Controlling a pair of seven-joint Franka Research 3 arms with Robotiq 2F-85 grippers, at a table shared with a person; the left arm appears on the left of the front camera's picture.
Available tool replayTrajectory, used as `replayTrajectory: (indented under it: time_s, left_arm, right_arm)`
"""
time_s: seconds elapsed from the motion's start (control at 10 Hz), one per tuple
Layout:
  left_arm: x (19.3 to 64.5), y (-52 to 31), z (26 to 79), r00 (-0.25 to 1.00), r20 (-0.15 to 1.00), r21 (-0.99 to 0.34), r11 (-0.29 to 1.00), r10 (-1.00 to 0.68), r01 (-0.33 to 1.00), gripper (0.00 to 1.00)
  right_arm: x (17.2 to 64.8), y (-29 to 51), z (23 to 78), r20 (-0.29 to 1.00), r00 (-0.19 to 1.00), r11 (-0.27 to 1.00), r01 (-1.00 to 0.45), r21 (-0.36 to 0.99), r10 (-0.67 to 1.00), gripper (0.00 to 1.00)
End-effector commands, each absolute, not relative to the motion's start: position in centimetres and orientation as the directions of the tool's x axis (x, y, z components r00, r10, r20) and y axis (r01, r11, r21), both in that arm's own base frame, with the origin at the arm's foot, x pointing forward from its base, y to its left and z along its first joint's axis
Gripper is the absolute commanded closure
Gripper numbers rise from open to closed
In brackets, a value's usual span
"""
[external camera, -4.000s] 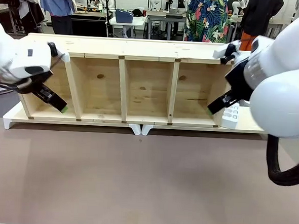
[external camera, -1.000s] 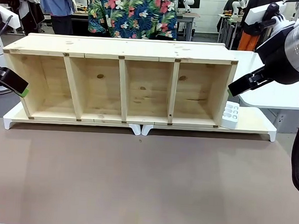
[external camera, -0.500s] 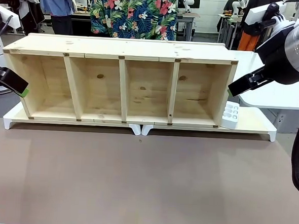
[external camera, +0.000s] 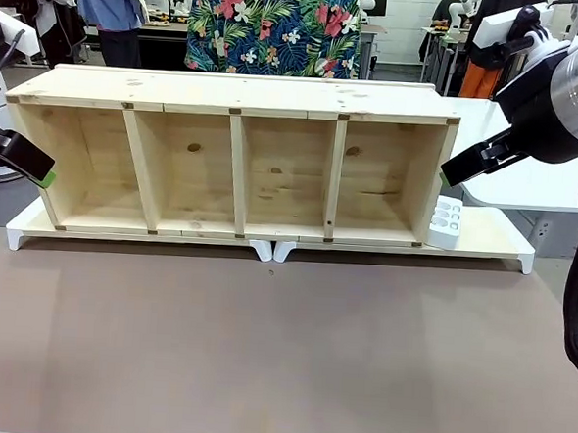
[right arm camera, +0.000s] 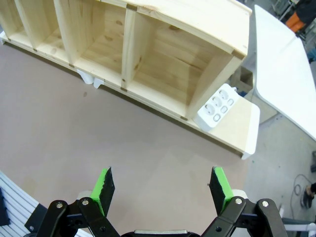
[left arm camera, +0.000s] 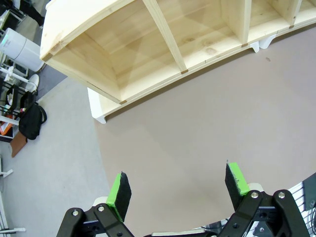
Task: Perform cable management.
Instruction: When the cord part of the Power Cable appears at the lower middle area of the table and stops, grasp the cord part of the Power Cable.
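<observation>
left pincer open, green pads wide apart, nothing between them, hanging over the matte brown counter. right pincer likewise open and empty. beyond them a long pale pine shelf unit with four open bays. white multi-socket power strip just beside its right end. black power cable: can't tell where it lies.

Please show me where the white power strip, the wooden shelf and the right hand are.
white power strip (right arm camera: 217, 105), right wrist view, middle of its socket face.
wooden shelf (external camera: 238, 94), front view, on its top board.
right hand (right arm camera: 162, 183), right wrist view, midway between its fingertips.
</observation>
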State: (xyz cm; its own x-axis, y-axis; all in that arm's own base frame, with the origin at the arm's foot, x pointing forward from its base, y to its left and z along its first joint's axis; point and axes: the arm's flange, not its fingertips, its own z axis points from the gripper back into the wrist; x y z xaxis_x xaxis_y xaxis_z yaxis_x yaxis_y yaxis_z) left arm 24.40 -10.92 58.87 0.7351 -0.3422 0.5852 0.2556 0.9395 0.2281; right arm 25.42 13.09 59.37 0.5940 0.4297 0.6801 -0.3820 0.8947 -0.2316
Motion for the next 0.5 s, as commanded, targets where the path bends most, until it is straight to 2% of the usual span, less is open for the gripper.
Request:
replayTrajectory:
  time_s: [0.0, 0.4]
  left_arm:
    - [24.56, -10.94, 58.81, 0.734, 0.583, 0.232, 0.937, -0.348, 0.261, 0.0]
    - [24.56, -10.94, 58.81, 0.734, 0.583, 0.232, 0.937, -0.348, 0.261, 0.0]
  right_arm:
    - [25.44, 13.07, 59.37, 0.68, 0.595, 0.895, -0.381, -0.231, 0.429, 0.0]
    - [25.44, 13.07, 59.37, 0.68, 0.595, 0.895, -0.381, -0.231, 0.429, 0.0]
